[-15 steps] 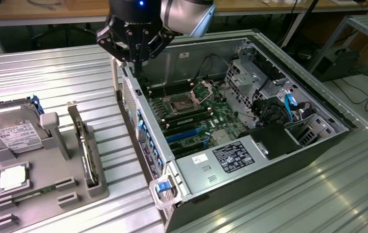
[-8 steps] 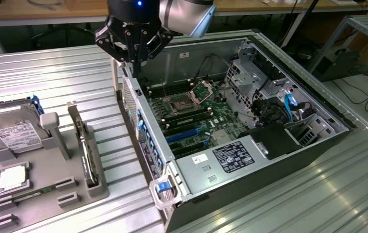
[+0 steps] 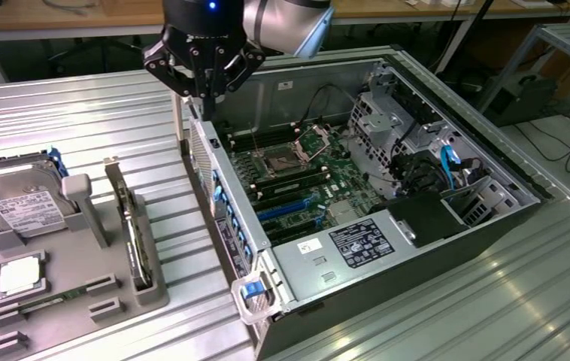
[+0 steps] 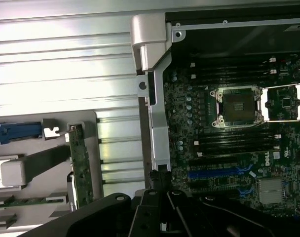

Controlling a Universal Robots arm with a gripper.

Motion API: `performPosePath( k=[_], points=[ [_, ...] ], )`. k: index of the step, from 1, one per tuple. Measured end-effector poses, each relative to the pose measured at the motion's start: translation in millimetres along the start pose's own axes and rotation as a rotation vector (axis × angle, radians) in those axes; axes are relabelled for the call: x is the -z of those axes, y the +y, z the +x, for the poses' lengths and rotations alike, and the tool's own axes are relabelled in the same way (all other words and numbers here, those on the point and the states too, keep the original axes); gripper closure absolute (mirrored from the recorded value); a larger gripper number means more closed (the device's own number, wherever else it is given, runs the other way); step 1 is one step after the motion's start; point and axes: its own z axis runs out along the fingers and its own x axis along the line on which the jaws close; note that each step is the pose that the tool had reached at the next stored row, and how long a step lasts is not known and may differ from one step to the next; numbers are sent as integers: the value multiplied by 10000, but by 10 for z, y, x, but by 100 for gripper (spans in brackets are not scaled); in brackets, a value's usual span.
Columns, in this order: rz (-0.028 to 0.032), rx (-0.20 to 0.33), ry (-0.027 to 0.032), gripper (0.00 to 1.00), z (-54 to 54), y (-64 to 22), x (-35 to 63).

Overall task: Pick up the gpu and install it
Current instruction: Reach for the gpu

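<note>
Exterior view: my gripper [image 3: 204, 96] hung above the rear wall of the open computer case [image 3: 203, 154]. Its fingers were clenched together on nothing. The gpu [image 3: 131, 222] stood on edge in a grey holder [image 3: 74, 304], well apart from my gripper, lower and toward the exterior view's left. A hard drive [image 3: 14, 207] sat in the same holder, just beyond the card from me.

Wrist view: my gripper [image 4: 160, 178] sat dark over the case's metal rim [image 4: 160, 123]. The gpu [image 4: 82, 168] lay off to one side of it and the motherboard [image 4: 224, 148] with its blue slots [image 4: 219, 173] to the other.

I judged three risks:
- With the rim right under my fingertips, a straight descent could have struck metal.
- Reaching the card with my fingers clenched could have knocked the thin board in its slot.
- A loose aim could have caught the hard drive instead.
</note>
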Motion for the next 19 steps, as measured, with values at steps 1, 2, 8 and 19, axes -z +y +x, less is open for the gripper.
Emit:
performPosePath(
  k=[1, 2, 8, 19],
  points=[
    [-1, 0, 0, 89, 4, -1, 0],
    [-1, 0, 0, 89, 8, -1, 0],
    [0, 0, 0, 89, 35, -5, 1],
    [0, 0, 0, 89, 80, -13, 3]
  ],
)
